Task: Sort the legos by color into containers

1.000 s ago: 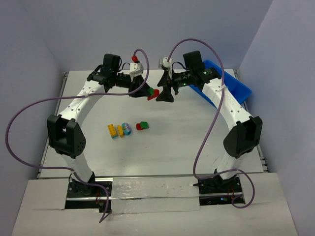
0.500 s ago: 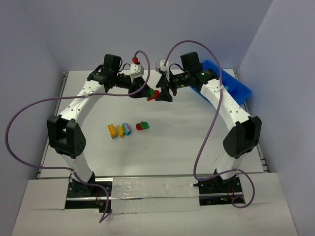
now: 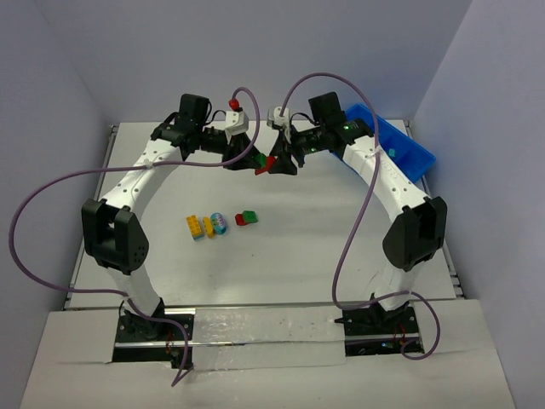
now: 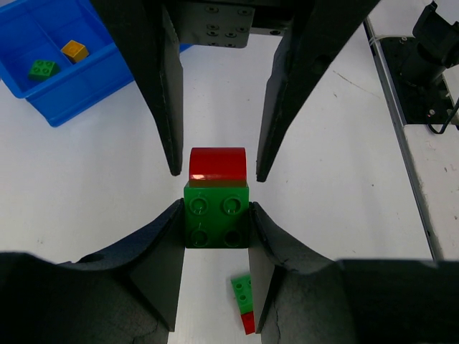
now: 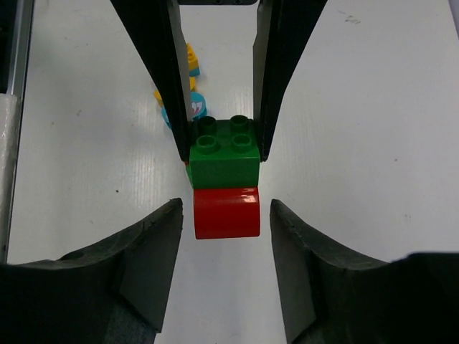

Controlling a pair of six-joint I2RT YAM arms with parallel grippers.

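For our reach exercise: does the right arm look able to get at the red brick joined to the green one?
Probably yes: the right gripper is open astride the red brick, which juts clear of the left gripper clamping the green brick.

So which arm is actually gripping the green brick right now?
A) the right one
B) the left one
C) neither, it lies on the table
B: the left gripper is shut on the green brick, while the right gripper stands open around the red piece stuck to it.
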